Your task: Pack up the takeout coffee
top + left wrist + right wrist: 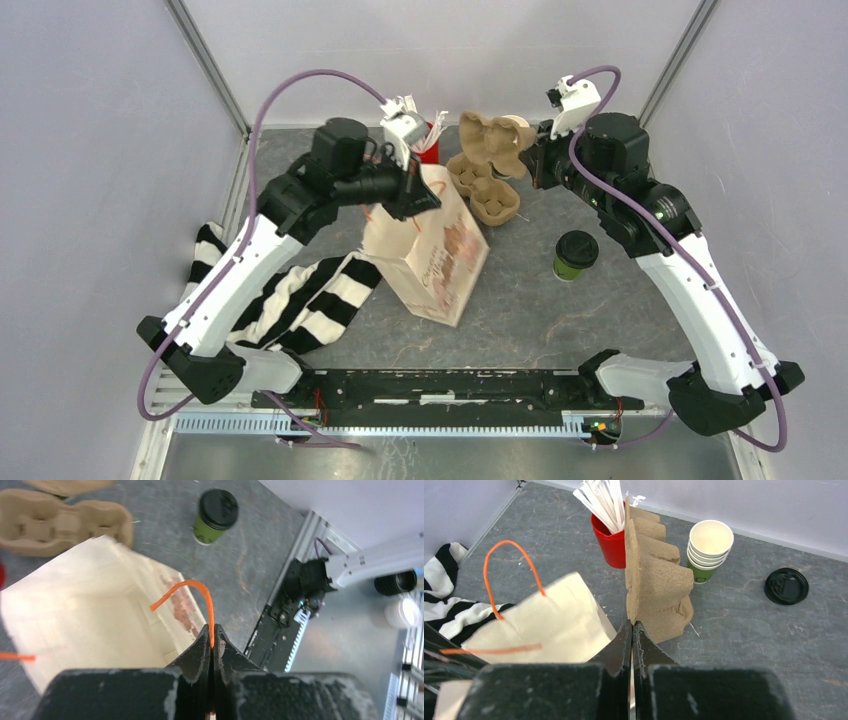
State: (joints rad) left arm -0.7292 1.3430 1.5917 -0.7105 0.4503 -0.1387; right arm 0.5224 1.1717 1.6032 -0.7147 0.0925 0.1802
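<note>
1. Left gripper [213, 630] clamped on the handle [200, 587] of the tilted bag [90, 605]: the thin strip could slip, bag flops
2. Coffee [575, 253] stands right of bag, apart; a careless sweep could topple it
3. Right gripper [632, 627] pinches carrier [654, 580] edge; may twist loose

The small green paper cup [573, 257] has a black lid; cream paper bag [430, 255], orange handles, reddish print; black-and-white striped cloth [310, 300]; red round cup [610, 547]; brown pulp tray [656, 580].
</note>
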